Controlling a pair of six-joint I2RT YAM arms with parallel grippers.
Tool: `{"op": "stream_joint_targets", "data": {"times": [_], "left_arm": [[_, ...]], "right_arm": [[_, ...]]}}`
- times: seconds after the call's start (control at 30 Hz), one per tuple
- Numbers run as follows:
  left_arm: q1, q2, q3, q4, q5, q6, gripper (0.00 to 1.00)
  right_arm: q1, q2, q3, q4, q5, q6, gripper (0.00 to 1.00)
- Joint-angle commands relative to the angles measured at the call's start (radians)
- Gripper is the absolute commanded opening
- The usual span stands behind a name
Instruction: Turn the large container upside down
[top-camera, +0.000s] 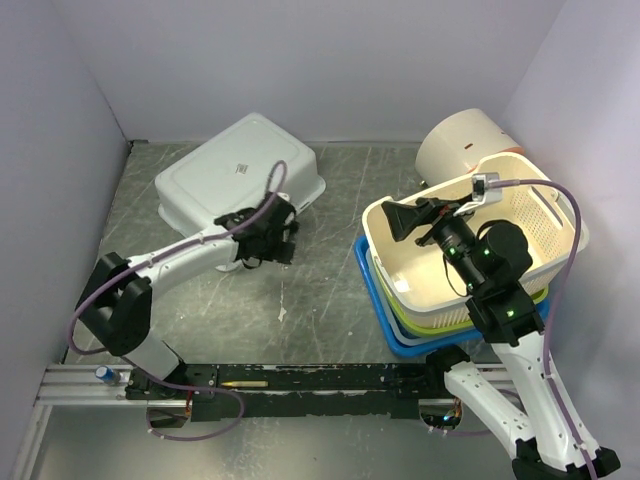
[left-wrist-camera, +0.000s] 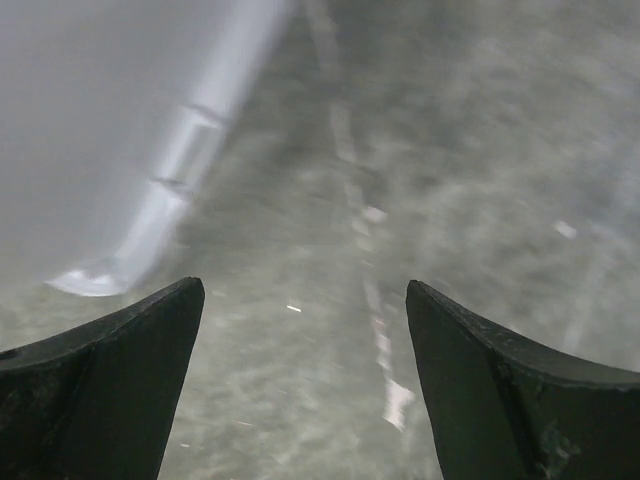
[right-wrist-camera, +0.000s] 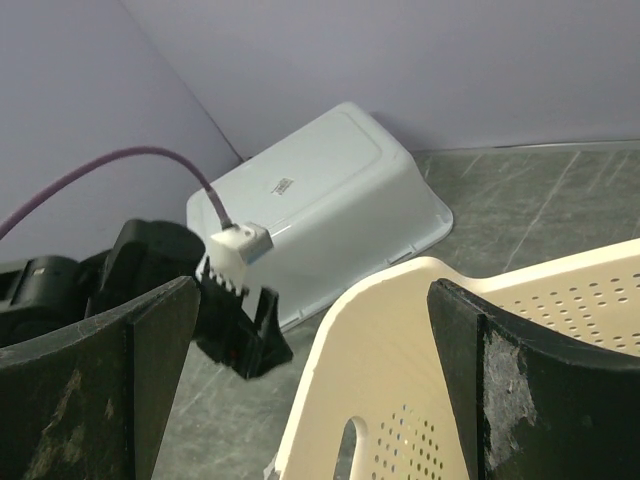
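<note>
The large white plastic tub (top-camera: 240, 172) lies bottom-up at the far left. The left gripper (left-wrist-camera: 303, 292), jaws apart and empty, sits just beside its near edge. I'd draw it clear gently, without nudging the tub. The right gripper (right-wrist-camera: 312, 290) hangs open over the cream perforated basket (top-camera: 520, 225).

Your tub (top-camera: 240, 172) is white, rectangular, labelled on its base. It lies bottom-up, well left of the basket (top-camera: 535, 228).

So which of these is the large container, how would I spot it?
Look at the far left of the grey table, near the back wall. The large container sits there bottom up, beside the left gripper. It is plain white with solid walls, unlike the perforated cream basket on the right.
</note>
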Motion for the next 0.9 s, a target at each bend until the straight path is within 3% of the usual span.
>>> {"op": "stream_joint_targets", "data": {"times": [0.0, 0.17, 0.23, 0.4, 0.47, 0.57, 0.67, 0.87], "left_arm": [[0.242, -0.042, -0.029, 0.072, -0.031, 0.048, 0.94], [0.589, -0.083, 0.012, 0.019, -0.060, 0.029, 0.94], [0.635, -0.083, 0.048, 0.014, -0.080, 0.027, 0.93], [0.630, -0.087, 0.163, -0.052, -0.101, -0.024, 0.94], [0.581, -0.149, 0.154, -0.011, -0.066, -0.018, 0.94], [0.382, -0.224, 0.148, 0.043, -0.109, 0.017, 0.94], [0.228, -0.203, 0.200, 0.014, -0.043, 0.004, 0.94], [0.061, -0.106, 0.243, -0.006, -0.011, -0.090, 0.93]], "right_arm": [[0.004, -0.033, 0.009, -0.016, 0.006, -0.003, 1.00], [0.004, -0.063, 0.016, -0.052, 0.033, -0.016, 1.00], [0.003, -0.064, 0.017, -0.059, 0.035, -0.018, 1.00], [0.004, -0.036, 0.041, -0.101, 0.049, -0.017, 1.00], [0.004, 0.003, 0.103, -0.161, 0.092, -0.012, 1.00], [0.004, 0.101, 0.226, -0.306, 0.165, -0.033, 1.00], [0.003, 0.248, 0.374, -0.497, 0.210, -0.090, 1.00], [0.005, 0.401, 0.566, -0.700, 0.045, -0.210, 1.00]]}}
